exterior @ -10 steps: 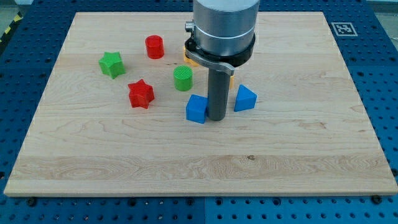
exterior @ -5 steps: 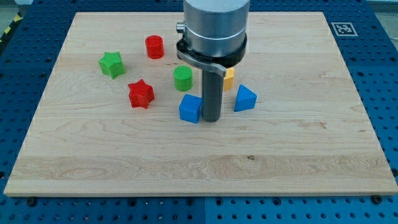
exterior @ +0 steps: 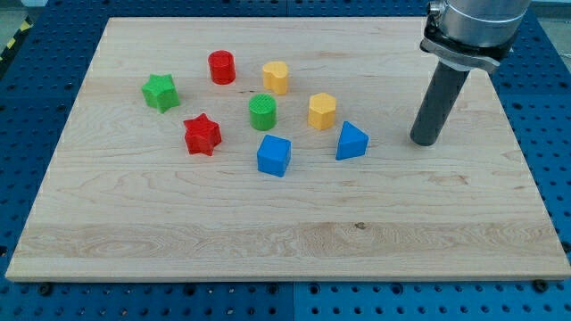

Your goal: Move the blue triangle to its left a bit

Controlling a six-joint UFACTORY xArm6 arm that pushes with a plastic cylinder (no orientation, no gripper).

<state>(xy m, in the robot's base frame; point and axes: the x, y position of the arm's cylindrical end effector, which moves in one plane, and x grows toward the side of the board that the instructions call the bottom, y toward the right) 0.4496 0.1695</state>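
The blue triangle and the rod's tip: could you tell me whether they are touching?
Apart. The camera view shows bare wood between my tip and the blue triangle, which lies to its left.

no readable text (only a marker tag (exterior: 491,41)).

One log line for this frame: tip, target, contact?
tip: right of blue triangle, apart | contact: none | blue cube: left of triangle

Pale wooden board (exterior: 268,232); blue perforated table (exterior: 549,134)
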